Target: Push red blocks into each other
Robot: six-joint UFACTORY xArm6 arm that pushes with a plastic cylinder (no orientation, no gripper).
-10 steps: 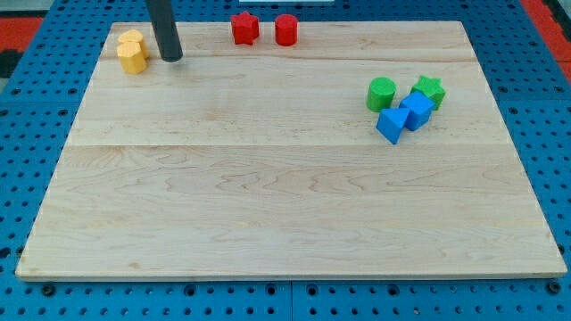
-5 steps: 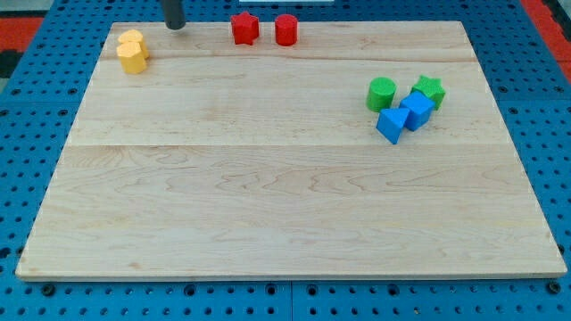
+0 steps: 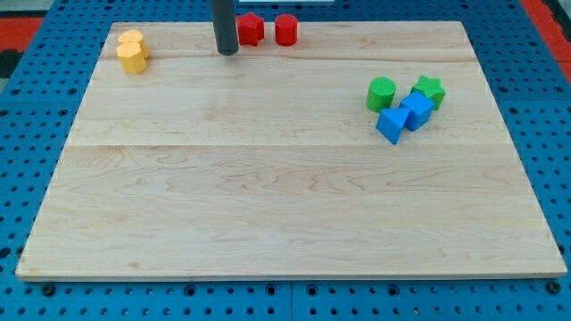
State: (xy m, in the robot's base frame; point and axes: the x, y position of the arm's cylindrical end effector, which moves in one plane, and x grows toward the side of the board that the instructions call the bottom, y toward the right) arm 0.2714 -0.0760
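My tip sits just left of the red star block; red cylinder beyond, apart. No claw fitted; nothing held.

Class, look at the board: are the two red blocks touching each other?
No: a strip of bare wood separates the red star block from the red cylinder, with my tip left of both.

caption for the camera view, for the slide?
Rod tip just left of the red star, red cylinder a small gap beyond, at the board's top edge.
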